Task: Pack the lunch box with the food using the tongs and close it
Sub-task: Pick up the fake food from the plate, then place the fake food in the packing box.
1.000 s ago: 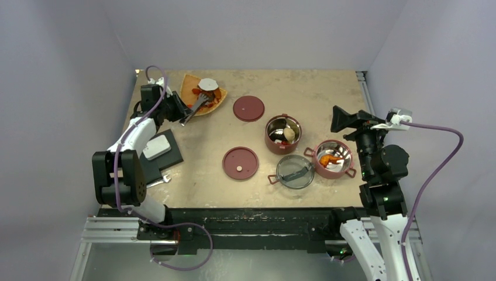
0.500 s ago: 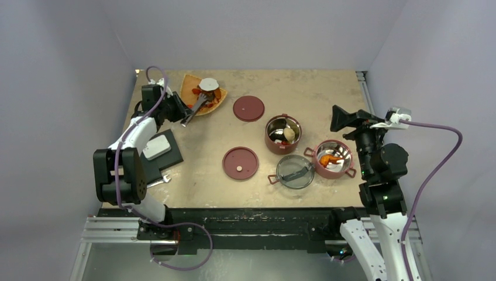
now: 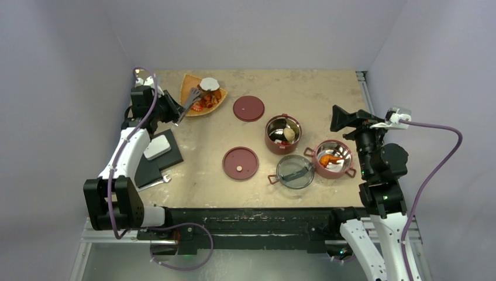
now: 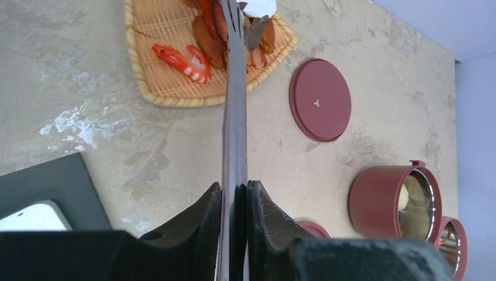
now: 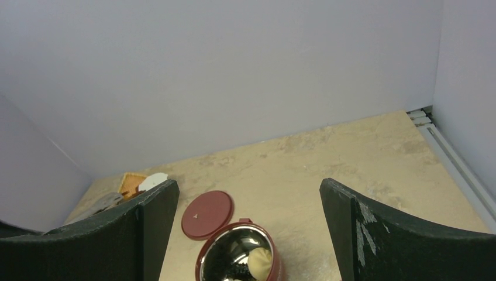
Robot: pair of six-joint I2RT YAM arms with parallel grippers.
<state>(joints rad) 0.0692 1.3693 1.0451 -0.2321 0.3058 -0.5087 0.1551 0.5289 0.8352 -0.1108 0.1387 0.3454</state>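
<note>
- We count two lunch box bowls (image 3: 348, 153) at 4 o'clock (food (image 3: 329, 158) in both), one clear lid (image 3: 295, 171) beside.
- Two disc lids (image 3: 240, 163), bare table (image 3: 316, 88) between.
- Right gripper (image 5: 248, 196): jaws wide apart.
- Left gripper (image 4: 234, 192) clamps one tongs (image 4: 234, 117), tips over food on tray (image 4: 152, 88), 11 o'clock, far-left edge.

Tongs (image 4: 234, 117) pinched nearly shut, tips among food (image 3: 203, 104) upper left; lunch box bowls (image 3: 275, 146) centre-right, uncovered, part-filled
</note>
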